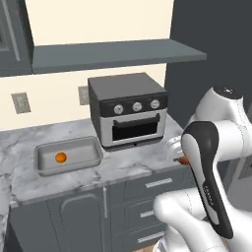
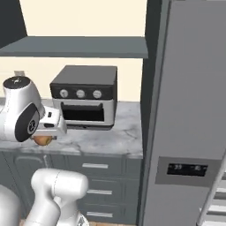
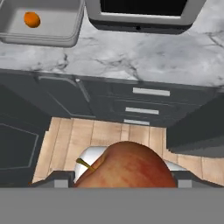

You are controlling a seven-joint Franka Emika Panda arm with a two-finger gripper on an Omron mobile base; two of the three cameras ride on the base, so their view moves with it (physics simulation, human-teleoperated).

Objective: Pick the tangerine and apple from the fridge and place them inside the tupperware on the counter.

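You see the apple (image 3: 127,166) gripped close at the bottom, the tangerine (image 3: 31,19) lying in the tupperware (image 3: 65,37) on the counter (image 3: 144,59) beside the toaster oven (image 3: 144,19)

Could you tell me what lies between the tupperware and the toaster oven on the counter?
Nothing: in the left base view only a strip of bare marble counter separates the tupperware from the toaster oven.
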